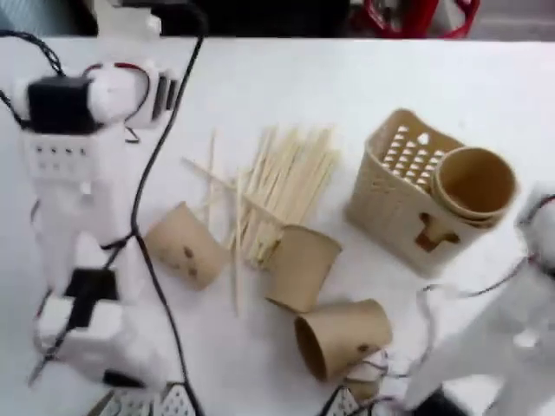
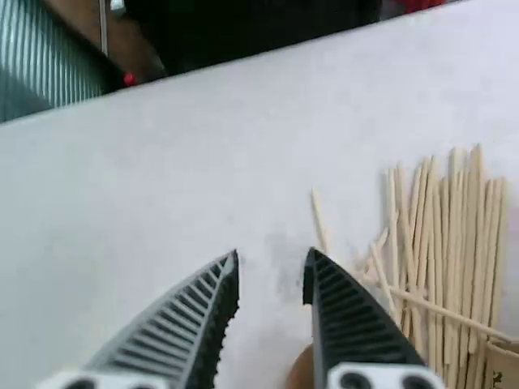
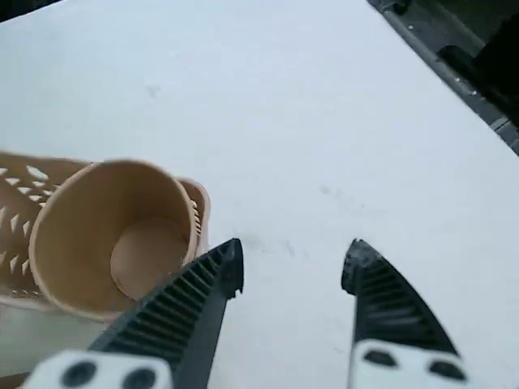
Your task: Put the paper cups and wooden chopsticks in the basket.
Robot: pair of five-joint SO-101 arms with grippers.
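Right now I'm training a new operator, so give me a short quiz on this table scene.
1. How many paper cups sit on the table outside the basket?
2. True or false: the chopsticks are already in the basket.
3. The left gripper is: A open with nothing in it, B shut on a cup, C shut on chopsticks.
Key: 1 three; 2 false; 3 A.

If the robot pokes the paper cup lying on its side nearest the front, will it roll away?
Probably. The paper cup lies on its side, so a nudge would likely roll it, curving because its mouth looks wider than its base. It looks thin and empty, so it is probably light and easy to squash.
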